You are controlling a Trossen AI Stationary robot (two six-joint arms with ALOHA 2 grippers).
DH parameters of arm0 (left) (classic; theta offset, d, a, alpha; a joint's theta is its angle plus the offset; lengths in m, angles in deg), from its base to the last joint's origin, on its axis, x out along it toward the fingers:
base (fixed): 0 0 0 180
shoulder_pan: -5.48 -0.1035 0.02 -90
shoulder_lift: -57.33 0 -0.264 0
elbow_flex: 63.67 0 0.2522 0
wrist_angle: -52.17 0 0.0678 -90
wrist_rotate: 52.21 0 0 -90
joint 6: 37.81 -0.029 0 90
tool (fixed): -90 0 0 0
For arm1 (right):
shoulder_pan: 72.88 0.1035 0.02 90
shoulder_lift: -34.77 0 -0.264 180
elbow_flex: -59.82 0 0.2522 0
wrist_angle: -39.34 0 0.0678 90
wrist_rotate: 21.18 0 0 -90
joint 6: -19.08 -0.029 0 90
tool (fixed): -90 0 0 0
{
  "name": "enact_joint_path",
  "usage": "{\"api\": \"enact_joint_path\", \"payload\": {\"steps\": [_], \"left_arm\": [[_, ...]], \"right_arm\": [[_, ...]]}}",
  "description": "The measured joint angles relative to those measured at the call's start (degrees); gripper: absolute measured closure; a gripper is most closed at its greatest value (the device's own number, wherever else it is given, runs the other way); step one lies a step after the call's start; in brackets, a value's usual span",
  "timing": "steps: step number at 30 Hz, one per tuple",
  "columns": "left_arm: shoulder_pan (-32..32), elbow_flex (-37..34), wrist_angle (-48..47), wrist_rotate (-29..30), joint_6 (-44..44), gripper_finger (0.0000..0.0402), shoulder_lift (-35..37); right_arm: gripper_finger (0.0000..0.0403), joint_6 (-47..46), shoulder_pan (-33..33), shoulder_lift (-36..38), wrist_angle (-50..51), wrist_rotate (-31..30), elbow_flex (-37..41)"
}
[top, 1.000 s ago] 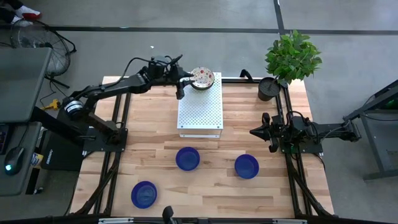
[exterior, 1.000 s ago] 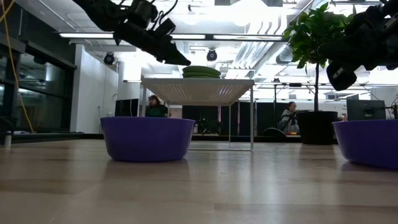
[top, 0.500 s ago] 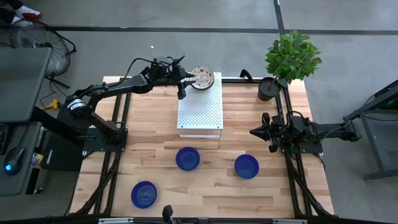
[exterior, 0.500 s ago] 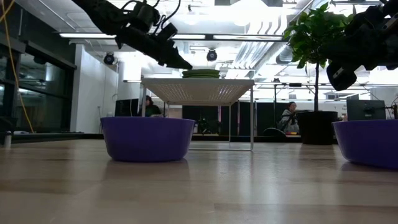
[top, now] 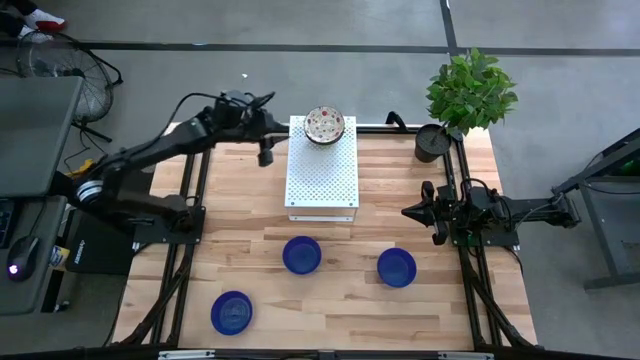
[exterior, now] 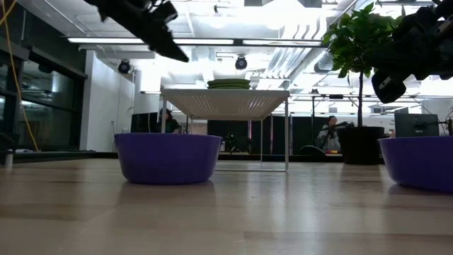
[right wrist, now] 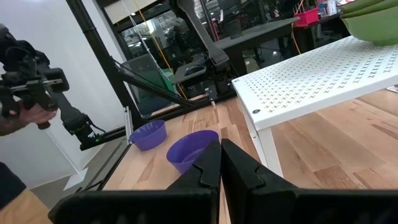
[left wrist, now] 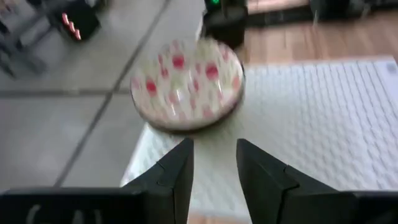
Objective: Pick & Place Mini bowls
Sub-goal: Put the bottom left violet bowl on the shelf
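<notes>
On top of the white perforated stand point(top: 322, 165), at its far end, sits a stack of patterned mini bowls point(top: 325, 125): round, white inside, speckled with red and green floral marks, with a dark rim seen from above. From table height the same stack point(exterior: 228, 83) shows only as a low green-sided shape on the shelf, and how many bowls it holds cannot be told. The stand's top is a flat sheet full of small holes, carried on thin legs over the pale wooden table point(top: 250, 220).

Three glossy blue mini bowls rest on the wood nearer the front: one point(top: 302, 254) just in front of the stand, one point(top: 397, 267) toward the right side, and one point(top: 232, 312) at the front left, all well apart from each other (each a plain, smooth, deep round shape).

The left gripper point(top: 265, 155) hangs beside the stand's far left corner, apart from the patterned stack; in its wrist view its two dark fingers point(left wrist: 176, 171) stand parted with nothing between them, and the stack point(left wrist: 186, 85) lies just beyond their tips, untouched. The right gripper point(top: 408, 212) waits at the table's right edge, its fingers point(right wrist: 202, 168) pressed together on nothing. A leafy potted plant point(top: 468, 92) stands at the far right corner.
</notes>
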Motion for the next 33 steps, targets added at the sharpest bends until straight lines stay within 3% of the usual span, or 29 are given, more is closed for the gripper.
{"api": "enact_joint_path", "payload": {"steps": [7,14,21,27,33], "left_arm": [[3.8,0.0,-18.1,6.5,0.2,0.0284,7.5],[9.2,0.0,-34.7,12.0,7.9,0.0284,13.1],[19.4,0.0,-46.0,14.5,24.7,0.0284,17.7],[32.7,0.0,-53.4,21.3,42.0,0.0284,18.4],[44.8,0.0,-54.8,21.8,59.4,0.0284,17.3]], "right_arm": [[0.0402,0.0,0.0,0.0,0.0,0.0,0.0],[0.0402,0.0,0.0,0.0,0.0,0.0,0.0],[0.0402,0.0,0.0,0.0,0.0,0.0,0.0],[0.0402,0.0,0.0,0.0,0.0,0.0,0.0],[0.0402,0.0,0.0,0.0,0.0,0.0,0.0]]}}
